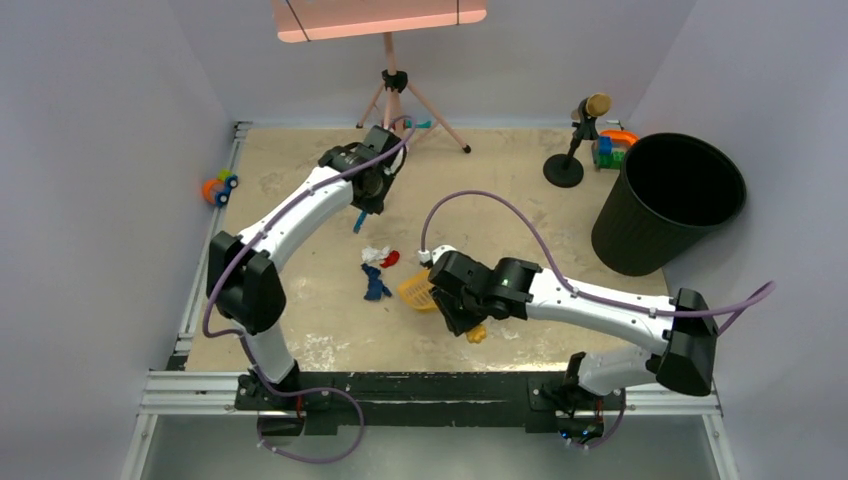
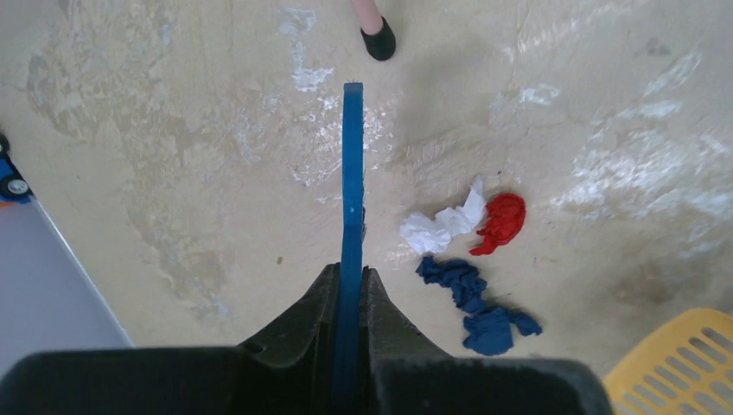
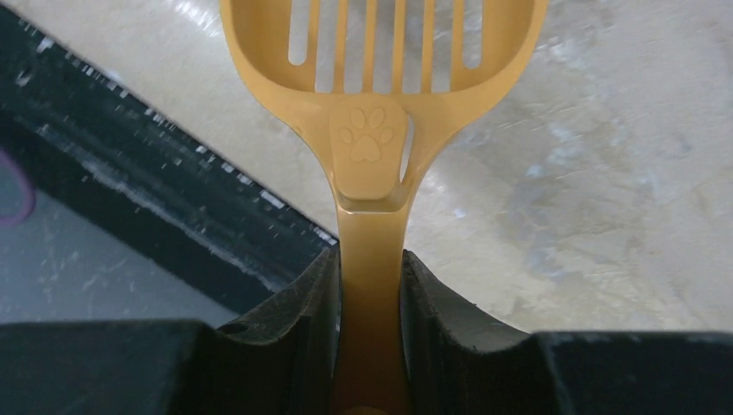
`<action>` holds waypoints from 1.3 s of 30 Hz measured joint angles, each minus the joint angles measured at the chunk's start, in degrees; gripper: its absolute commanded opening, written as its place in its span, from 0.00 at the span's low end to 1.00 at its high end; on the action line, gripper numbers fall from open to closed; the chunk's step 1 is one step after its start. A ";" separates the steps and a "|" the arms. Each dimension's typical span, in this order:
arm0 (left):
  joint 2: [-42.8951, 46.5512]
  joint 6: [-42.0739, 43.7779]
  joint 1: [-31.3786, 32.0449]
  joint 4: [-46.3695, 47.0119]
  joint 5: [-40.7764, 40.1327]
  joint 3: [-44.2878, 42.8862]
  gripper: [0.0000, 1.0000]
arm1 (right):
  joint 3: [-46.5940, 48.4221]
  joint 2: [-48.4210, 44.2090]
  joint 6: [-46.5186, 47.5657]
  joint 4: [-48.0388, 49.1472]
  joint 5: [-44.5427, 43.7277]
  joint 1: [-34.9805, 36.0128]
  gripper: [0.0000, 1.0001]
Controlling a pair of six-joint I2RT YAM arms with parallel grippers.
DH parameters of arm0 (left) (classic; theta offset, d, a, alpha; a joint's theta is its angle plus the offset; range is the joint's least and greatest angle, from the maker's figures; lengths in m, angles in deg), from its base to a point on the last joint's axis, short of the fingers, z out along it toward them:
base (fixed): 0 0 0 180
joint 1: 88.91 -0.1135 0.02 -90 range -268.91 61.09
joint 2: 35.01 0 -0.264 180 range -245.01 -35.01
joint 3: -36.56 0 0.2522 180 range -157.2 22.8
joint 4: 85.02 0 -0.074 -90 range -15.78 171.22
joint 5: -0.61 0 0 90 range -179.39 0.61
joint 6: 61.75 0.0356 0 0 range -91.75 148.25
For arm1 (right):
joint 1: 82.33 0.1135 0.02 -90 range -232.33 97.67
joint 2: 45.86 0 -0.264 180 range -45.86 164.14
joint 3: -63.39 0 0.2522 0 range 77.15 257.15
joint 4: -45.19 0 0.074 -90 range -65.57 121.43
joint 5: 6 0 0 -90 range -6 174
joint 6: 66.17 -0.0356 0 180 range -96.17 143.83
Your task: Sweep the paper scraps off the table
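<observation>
Three paper scraps lie together mid-table: a white wad, a red wad and a dark blue wad; they also show in the top view. My left gripper is shut on the blue hand brush, held above the table just behind the scraps. My right gripper is shut on the handle of the yellow dustpan. The dustpan's slotted scoop sits right of the blue wad, and its corner shows in the left wrist view.
A black round bin stands at the right edge. A tripod and a small black stand are at the back; a tripod foot is beyond the brush tip. Toys sit at the left and back right. The black front rail is close to the right gripper.
</observation>
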 measured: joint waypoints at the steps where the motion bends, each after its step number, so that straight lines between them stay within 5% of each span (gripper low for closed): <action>1: -1.68 2.29 0.09 -0.87 0.20 -0.96 0.00 | 0.00 0.00 -0.94 -0.28 0.44 1.22 0.00; 10: -5.01 19.63 3.06 -3.19 0.22 1.40 0.00 | 0.70 8.09 -7.76 0.04 3.26 11.80 0.00; 23: -5.86 30.47 6.10 1.64 0.11 5.27 0.00 | 4.26 16.46 -12.39 2.43 4.28 12.72 0.00; 39: -8.61 31.91 5.57 1.64 0.39 4.87 0.00 | 11.02 23.71 -3.52 5.25 6.01 -3.43 0.00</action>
